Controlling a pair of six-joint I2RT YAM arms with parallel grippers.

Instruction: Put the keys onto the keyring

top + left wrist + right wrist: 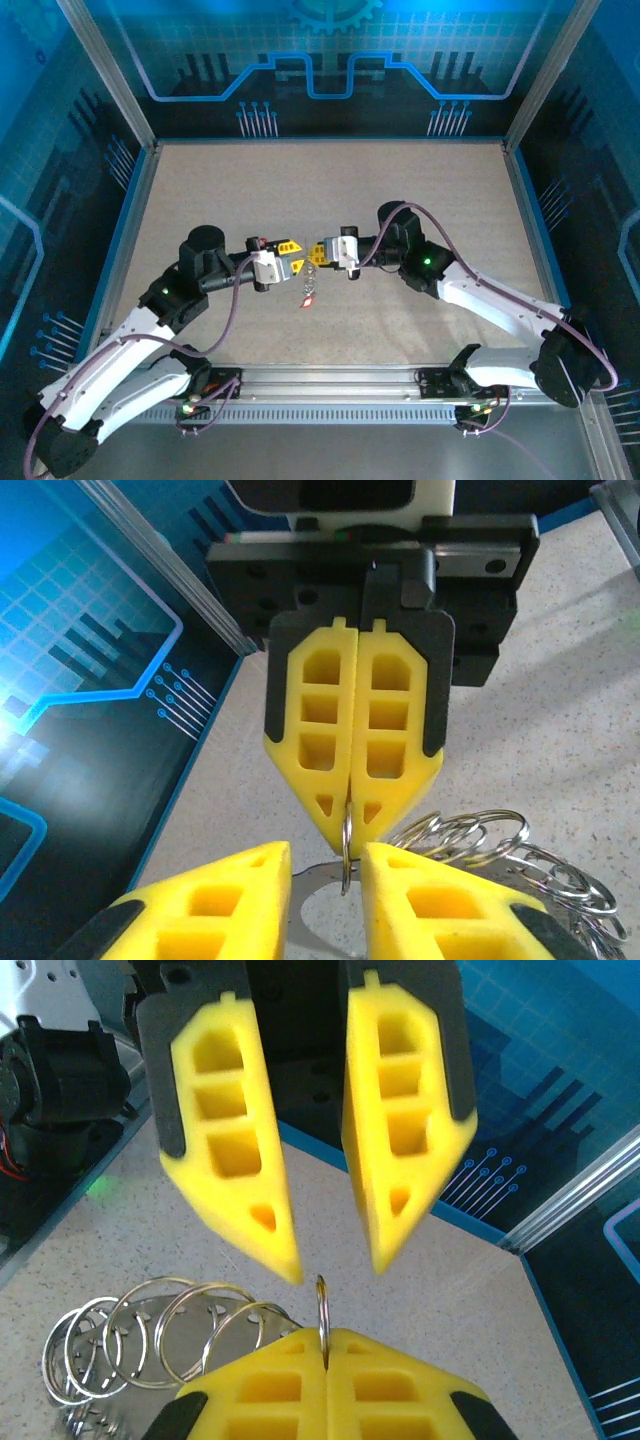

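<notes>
R jaws: together, clamped on rim of the keyring, which stands edge-on above the counter.
L jaws: apart, straddling same ring, no grip.
keys: red one trails below on chain of rings.
Risk: thin wire cd twist/slip from R's pinch (tip-only hold) if L closes off-centre; bunch drops.

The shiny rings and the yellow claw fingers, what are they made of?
The rings look like thin polished metal wire: they are silvery with bright glints. The right claw, shut on one ring, has yellow fingers with a dull, matte look and moulded hollow pockets. They are probably plastic or something rubbery, but I cannot tell which.
</notes>
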